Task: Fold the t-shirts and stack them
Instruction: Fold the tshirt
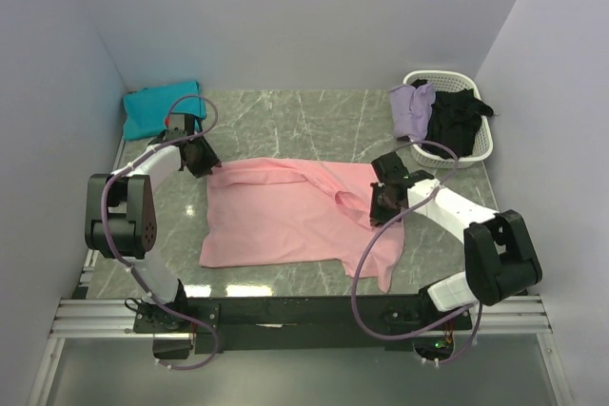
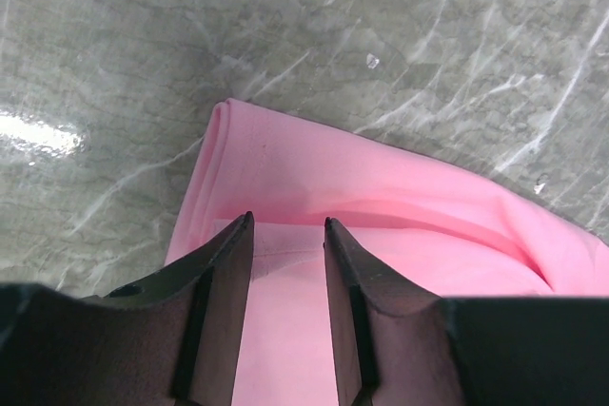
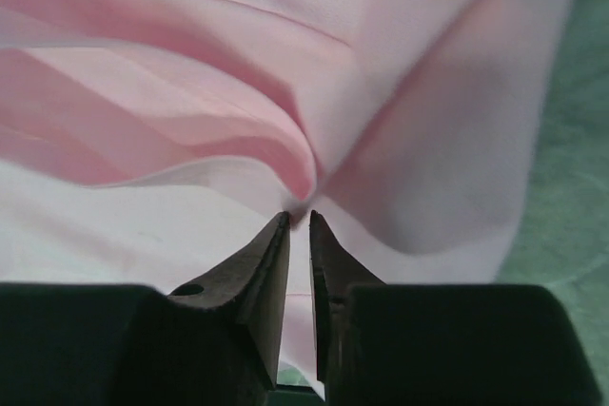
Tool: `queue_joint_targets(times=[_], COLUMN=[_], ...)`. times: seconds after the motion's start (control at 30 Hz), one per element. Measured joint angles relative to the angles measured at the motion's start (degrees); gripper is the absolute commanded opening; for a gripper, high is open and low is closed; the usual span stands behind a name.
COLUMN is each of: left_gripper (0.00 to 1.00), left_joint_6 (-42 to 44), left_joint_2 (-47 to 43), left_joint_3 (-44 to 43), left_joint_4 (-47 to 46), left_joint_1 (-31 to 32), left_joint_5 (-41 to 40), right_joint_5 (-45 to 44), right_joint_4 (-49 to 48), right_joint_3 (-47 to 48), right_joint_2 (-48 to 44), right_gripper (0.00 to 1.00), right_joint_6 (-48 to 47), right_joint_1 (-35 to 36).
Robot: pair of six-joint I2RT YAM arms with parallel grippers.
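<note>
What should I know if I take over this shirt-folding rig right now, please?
Left gripper: at the pink shirt's far-left corner, fingers slightly apart with cloth between them; whether it grips is unclear.
Right gripper: shut, pinching a puckered fold on the shirt's right side.
Pink shirt: spread on the table, not yet folded.
Teal shirt: folded, at the far-left corner.
Lavender shirt and black shirt: in the white basket, far right.
Done: teal folded.
Left: fold the pink, probably stack it on the teal, then the two from the basket.

Left hand (image 2: 288,223) angled down, jaws parted, right hand (image 3: 299,216) angled down, jaws pinched shut.
</note>
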State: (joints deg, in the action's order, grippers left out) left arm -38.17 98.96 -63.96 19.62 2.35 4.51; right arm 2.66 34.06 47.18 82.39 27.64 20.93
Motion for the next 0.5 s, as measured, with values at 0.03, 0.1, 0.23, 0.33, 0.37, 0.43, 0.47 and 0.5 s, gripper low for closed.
queue_joint_targets(times=[0.03,0.1,0.23,0.33,0.37,0.43,0.47,0.5], left_gripper=[0.41,0.41,0.42,0.42,0.43,0.43,0.43,0.43], left_joint_6=[0.0,0.0,0.0,0.1,0.1,0.1,0.1,0.2], left_joint_2=[0.0,-0.1,-1.4,-3.8,-4.5,-5.5,-5.6,-5.6], left_joint_3=[0.0,0.0,0.0,0.3,0.6,1.2,1.4,1.7], left_joint_4=[0.2,1.1,3.5,4.5,4.5,4.6,4.6,4.6], left_joint_1=[0.0,0.1,0.2,0.2,0.2,0.2,0.2,0.2], left_joint_5=[-0.3,-1.4,-3.7,-4.8,-4.9,-4.9,-4.8,-4.5], right_joint_5=[-1.8,-4.9,-9.9,-10.6,-10.2,-8.3,-6.8,-5.0], right_joint_4=[0.6,1.9,2.5,0.8,-0.4,-2.2,-3.3,-4.3], right_joint_3=[-0.3,-0.7,-0.1,1.4,2.0,3.5,4.5,5.6], right_joint_2=[-0.4,-2.2,-7.5,-9.9,-9.9,-8.5,-6.9,-4.9], right_gripper=[0.27,0.5,0.69,0.72,0.73,0.73,0.73,0.72], right_joint_6=[0.8,2.2,4.5,4.5,4.3,4.0,3.7,3.5], right_joint_1=[0.3,0.5,0.5,0.5,0.4,0.4,0.4,0.4])
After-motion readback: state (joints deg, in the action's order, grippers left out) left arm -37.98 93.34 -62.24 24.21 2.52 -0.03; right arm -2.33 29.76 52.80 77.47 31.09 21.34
